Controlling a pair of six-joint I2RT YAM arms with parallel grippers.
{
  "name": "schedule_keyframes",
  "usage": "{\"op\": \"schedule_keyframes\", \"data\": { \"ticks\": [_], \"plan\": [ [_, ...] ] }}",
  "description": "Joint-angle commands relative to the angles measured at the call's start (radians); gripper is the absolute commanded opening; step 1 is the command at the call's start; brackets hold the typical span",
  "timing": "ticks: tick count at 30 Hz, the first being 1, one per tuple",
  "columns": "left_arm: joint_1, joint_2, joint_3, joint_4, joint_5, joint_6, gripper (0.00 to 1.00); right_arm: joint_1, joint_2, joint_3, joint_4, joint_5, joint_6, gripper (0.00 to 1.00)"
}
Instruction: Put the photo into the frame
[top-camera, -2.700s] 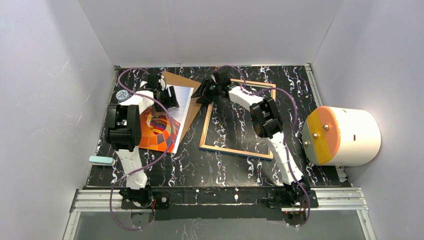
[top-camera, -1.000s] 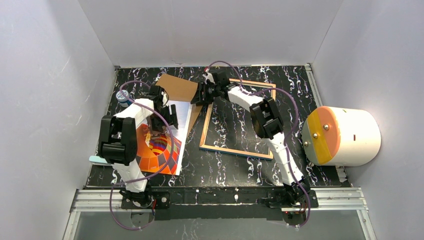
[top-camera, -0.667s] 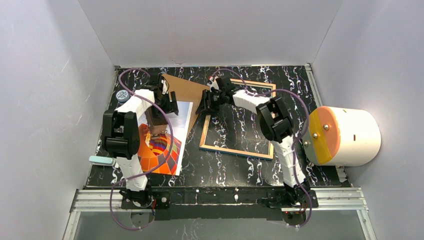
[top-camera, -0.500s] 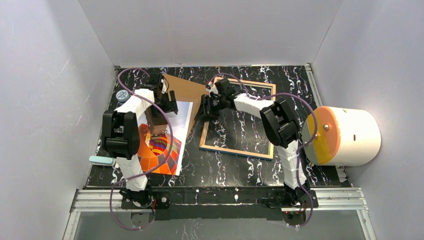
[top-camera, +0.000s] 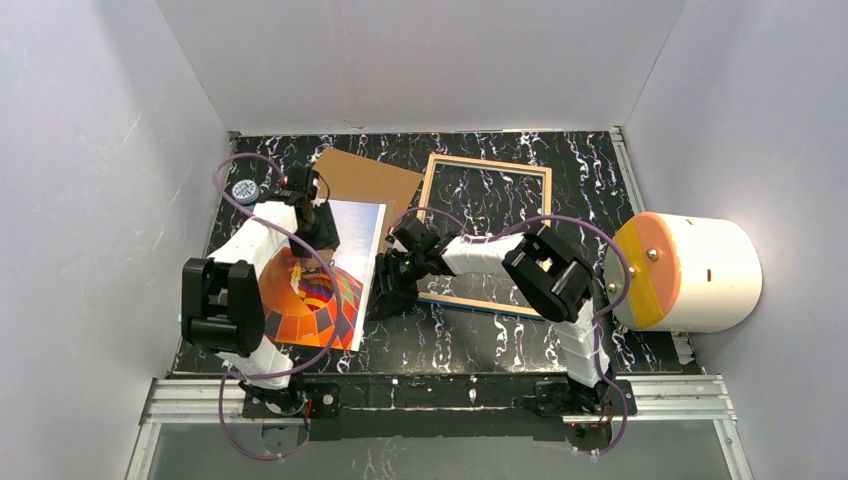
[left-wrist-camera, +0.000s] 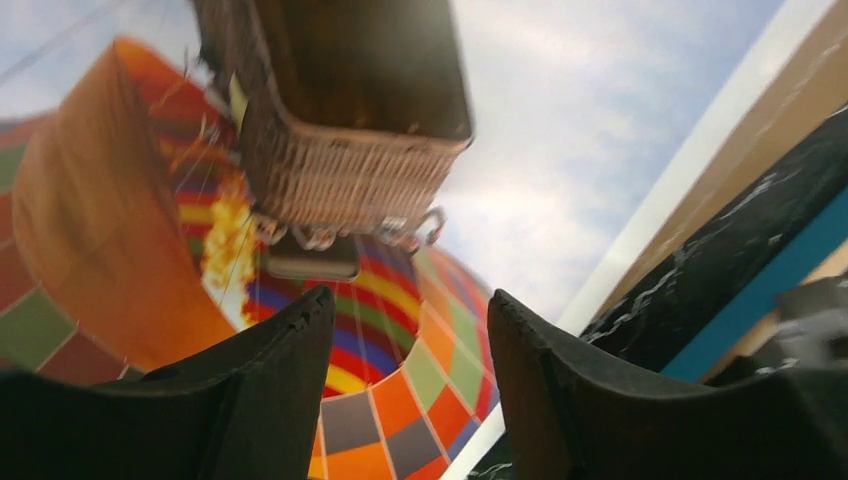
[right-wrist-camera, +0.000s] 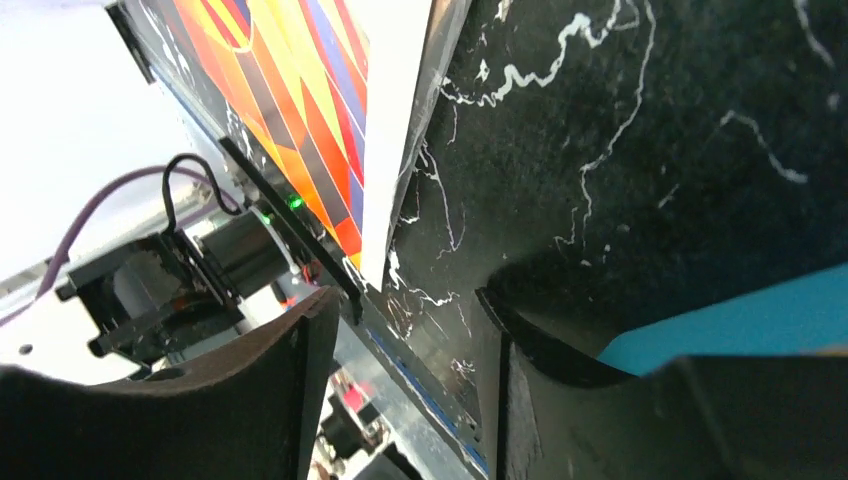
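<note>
Swung back from the far-left corner of the frame (top-camera: 487, 160), the right claw (top-camera: 385, 290) now hangs at its near-left corner, fingers spread and empty. The left claw (top-camera: 312, 222), likewise spread and empty, hovers over the photo (top-camera: 335, 290), which lies flat on the table (top-camera: 450, 340) just left of the frame.

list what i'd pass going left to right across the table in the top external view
small round grey object → photo → frame → white drum with an orange end
</note>
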Motion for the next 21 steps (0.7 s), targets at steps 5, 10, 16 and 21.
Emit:
{"op": "schedule_keyframes", "data": {
  "ticks": [5, 10, 16, 21],
  "plan": [
    [0.003, -0.113, -0.193, 0.004, -0.063, -0.008, 0.45, 0.053, -0.072, -0.055, 0.091, 0.320, 0.209, 0.62],
    [0.003, -0.129, -0.270, 0.028, -0.080, -0.039, 0.42, 0.071, -0.036, -0.043, 0.104, 0.430, 0.304, 0.62],
    [0.003, -0.098, -0.289, 0.019, -0.118, -0.036, 0.40, 0.073, 0.009, -0.002, 0.098, 0.500, 0.298, 0.61],
    [0.003, -0.099, -0.322, 0.041, -0.124, -0.041, 0.40, 0.075, 0.021, -0.019, 0.165, 0.476, 0.267, 0.63]
  ]
}}
